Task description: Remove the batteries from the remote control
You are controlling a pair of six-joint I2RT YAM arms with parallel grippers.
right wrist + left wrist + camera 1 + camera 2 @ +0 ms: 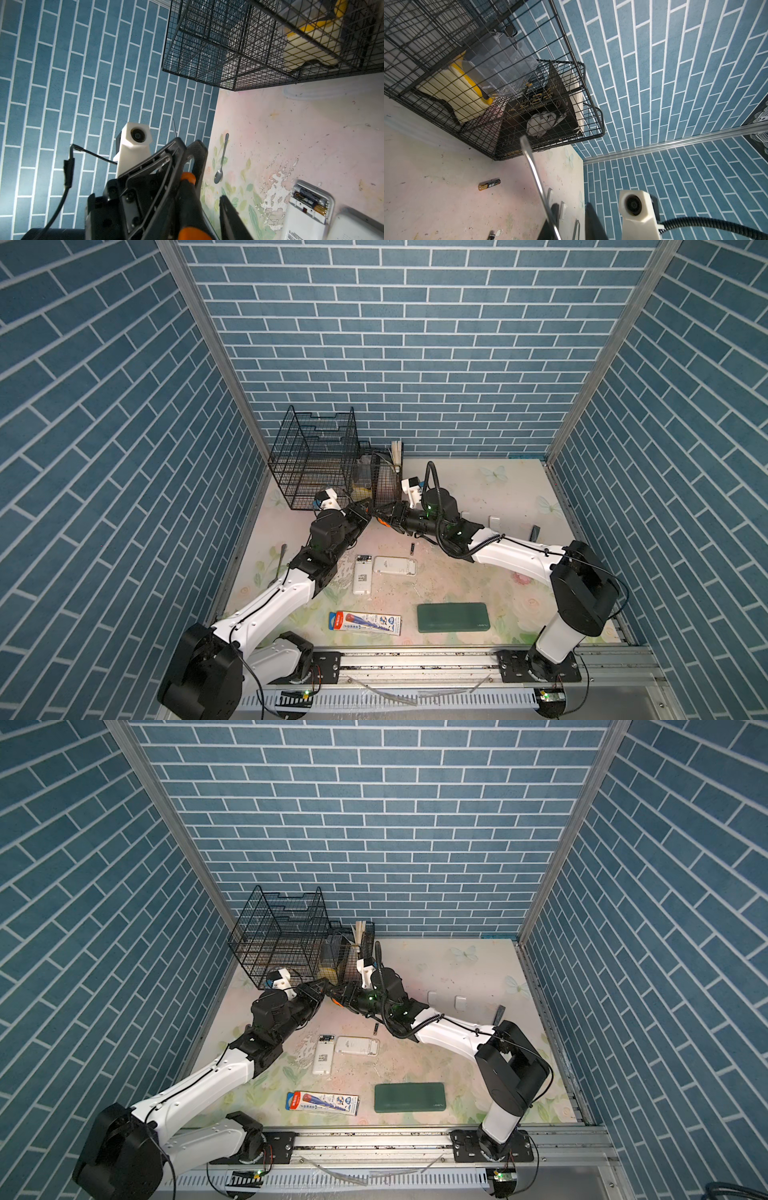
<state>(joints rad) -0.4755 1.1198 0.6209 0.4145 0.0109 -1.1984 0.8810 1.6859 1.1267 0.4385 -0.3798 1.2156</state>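
**Screwdriver shared between both arms, batteries still in remote**

Both arms meet near the far-left part of the bench [478,585], just in front of the wire basket [312,456]. The left gripper [365,508] has its jaws together, clamped on the screwdriver [188,199]. The left wrist view shows the metal shaft running out past them toward the basket. The right gripper [388,517] has its jaws around the orange-and-black handle. A gap shows beside one jaw, so whether it grips cannot be told.

The remote control [362,578] lies mid-bench with its back up and cover off. Its long axis runs near-to-far and the open compartment is at the far end. Two batteries [309,196] are still seated there, apparently crosswise to the remote. One loose battery [412,548] lies on the bench between the remote and the right arm.

Key relation: the compartment sits well to the near side of both jaws, slightly on the left arm's side. The screwdriver tip points away from it, toward the basket. The tool likely has to swing round and come down before any prying can start.
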